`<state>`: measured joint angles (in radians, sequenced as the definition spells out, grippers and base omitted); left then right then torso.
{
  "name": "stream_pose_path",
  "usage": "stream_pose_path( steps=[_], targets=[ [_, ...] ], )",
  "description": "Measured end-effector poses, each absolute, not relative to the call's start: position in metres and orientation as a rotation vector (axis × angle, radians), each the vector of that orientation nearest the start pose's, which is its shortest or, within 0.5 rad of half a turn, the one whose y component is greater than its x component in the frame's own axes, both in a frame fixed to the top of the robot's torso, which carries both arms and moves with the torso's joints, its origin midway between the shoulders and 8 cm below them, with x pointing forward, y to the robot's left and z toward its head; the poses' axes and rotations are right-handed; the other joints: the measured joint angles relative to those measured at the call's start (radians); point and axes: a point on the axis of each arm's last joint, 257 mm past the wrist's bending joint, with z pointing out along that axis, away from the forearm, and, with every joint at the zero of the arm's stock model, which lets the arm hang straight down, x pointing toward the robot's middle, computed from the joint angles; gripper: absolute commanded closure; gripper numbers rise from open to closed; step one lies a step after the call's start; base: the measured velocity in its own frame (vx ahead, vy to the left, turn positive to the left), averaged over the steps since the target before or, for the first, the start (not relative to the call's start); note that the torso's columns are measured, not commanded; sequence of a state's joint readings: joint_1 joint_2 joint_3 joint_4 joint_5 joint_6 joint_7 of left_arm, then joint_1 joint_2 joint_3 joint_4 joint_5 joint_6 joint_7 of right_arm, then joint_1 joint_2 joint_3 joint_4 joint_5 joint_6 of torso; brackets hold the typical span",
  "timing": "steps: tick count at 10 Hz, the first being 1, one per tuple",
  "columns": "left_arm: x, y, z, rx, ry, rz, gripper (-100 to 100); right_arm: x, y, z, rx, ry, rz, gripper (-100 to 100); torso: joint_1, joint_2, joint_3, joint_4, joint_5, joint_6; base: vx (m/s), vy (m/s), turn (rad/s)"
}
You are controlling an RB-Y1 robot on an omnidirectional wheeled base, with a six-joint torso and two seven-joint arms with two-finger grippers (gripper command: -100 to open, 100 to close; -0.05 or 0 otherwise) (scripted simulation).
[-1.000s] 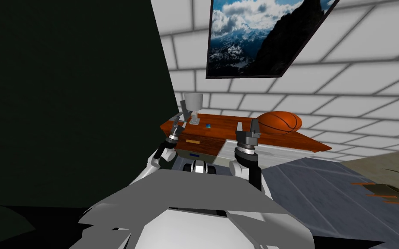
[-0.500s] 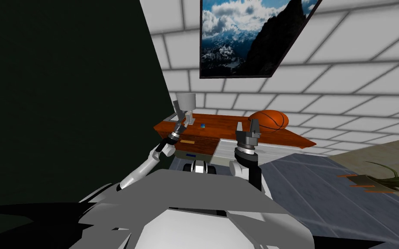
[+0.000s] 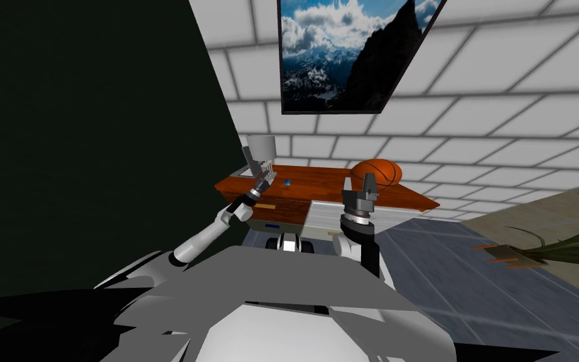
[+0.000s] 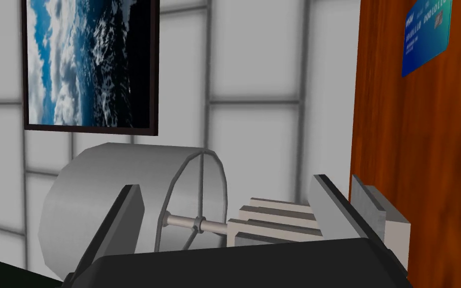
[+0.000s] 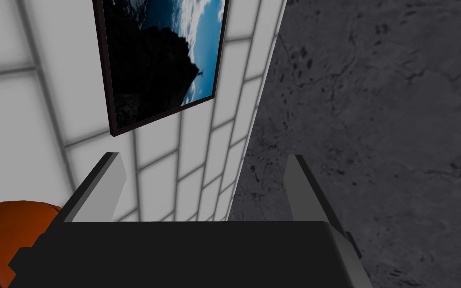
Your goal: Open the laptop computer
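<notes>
laptop (image 3: 239, 171): flat grey slab at the left end of the desk (image 3: 326, 185), probably the laptop; lid angle and long axis unclear.
lamp (image 4: 114, 175): grey drum shade on a stem, dead ahead of the left jaws, untouched.
left gripper (image 3: 267, 168): jaws wide, empty; the nearer of the 2 arms.
key relation: laptop lies just left of these jaws, not ahead; I judge a leftward shift clear of the lamp is needed.
right gripper (image 3: 358, 179): jaws wide, empty; laptop well off to its left.
</notes>
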<state>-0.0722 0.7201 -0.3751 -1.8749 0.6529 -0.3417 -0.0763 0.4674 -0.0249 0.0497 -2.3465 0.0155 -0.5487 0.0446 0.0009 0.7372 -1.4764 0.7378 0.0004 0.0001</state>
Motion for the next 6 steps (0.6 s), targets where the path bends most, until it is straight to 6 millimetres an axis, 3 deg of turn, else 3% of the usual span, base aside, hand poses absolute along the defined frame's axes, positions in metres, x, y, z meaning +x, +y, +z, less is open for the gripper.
stream_pose_path(
  steps=[6],
  targets=[
    [0.532,0.203,-0.063,-0.634,1.359,-1.559,-100,0.324,-0.250,0.071,0.505,0.548,1.344,0,-0.002,0.000,0.000,0.000,-0.001,0.000,0.003,-0.087,-0.030]
  ],
)
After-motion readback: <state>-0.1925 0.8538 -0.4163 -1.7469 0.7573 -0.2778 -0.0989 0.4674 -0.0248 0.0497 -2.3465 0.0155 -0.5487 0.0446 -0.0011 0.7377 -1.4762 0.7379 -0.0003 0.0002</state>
